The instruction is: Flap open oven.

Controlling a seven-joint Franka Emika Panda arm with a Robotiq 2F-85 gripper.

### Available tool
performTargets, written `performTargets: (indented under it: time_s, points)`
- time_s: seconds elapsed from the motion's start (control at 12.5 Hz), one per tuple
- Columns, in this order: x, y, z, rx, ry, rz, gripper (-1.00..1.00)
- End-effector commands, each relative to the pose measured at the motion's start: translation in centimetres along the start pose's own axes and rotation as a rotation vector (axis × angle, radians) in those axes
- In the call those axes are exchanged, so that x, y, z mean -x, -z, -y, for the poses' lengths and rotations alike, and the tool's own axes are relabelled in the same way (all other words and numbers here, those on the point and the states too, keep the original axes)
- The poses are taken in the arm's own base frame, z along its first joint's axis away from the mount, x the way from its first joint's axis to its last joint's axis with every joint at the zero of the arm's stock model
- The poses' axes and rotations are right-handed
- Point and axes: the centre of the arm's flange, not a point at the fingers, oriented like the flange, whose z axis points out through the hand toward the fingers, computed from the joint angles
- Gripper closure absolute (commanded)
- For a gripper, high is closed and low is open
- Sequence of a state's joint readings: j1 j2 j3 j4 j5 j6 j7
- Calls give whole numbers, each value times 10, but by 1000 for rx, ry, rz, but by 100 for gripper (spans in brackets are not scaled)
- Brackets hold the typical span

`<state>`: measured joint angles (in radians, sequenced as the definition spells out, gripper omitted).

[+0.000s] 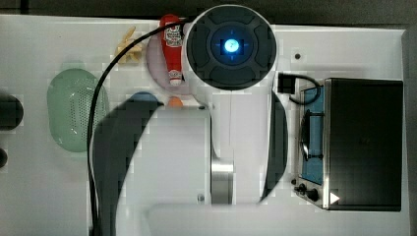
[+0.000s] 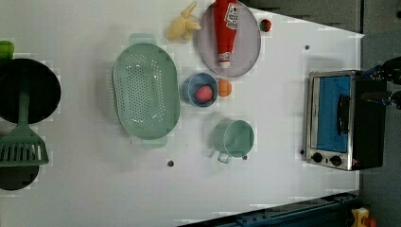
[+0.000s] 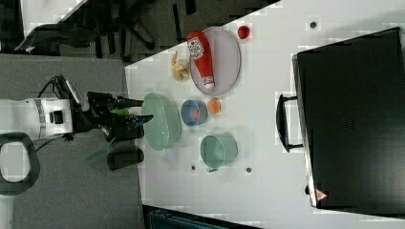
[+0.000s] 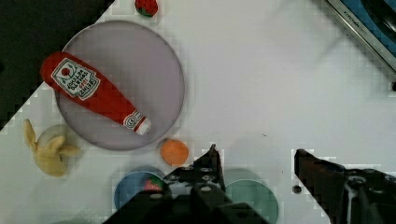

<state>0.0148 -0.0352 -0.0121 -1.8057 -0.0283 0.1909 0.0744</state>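
1. Your gripper (image 4: 254, 161) is hanging above the desk (image 4: 261, 93) with its two dark fingers (image 4: 212, 161) standing apart and holding nothing; judging from the wrist view, it is well short of the oven.
2. Directly below it, you are looking down on a green mug (image 2: 232, 138), a blue bowl (image 2: 201, 90) holding a red ball, and a small orange ball (image 4: 174, 151) just beside that bowl.
3. Beyond those, a glossy red ketchup bottle (image 4: 93, 93) is lying on its side on a round, pale purple plate (image 4: 154, 70), likely so it cannot roll off; a yellow banana-like toy (image 4: 49, 149) is sitting near the plate's edge.
4. Farthest off, the oven (image 2: 343, 120) is sitting at the left view's right, apart from everything else. Its boxy black body, silver frame and blue-tinted glass door are facing the clutter, and the door is looking closed, with the dark bar handle (image 2: 344, 114) across the glass, the likely grip point.
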Motion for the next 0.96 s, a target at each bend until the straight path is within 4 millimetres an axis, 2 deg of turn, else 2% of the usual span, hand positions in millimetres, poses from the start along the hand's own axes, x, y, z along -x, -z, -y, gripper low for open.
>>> performTargets:
  time_s: [0.08,0.24,0.32,0.4,0.72,0.88,0.96]
  points:
    - [69,51,-139,27,-198,33,-59]
    - [69,51,-139,27,-198,33,-99]
    - [69,51,-139,27,-198,33,-100]
    - [69,51,-139,27,-198,32,-90]
    - [67,51,-140,27,-202,31,9]
    - [59,50,-139,1,-211,14,55]
    - [52,48,-139,-16,-208,3,65]
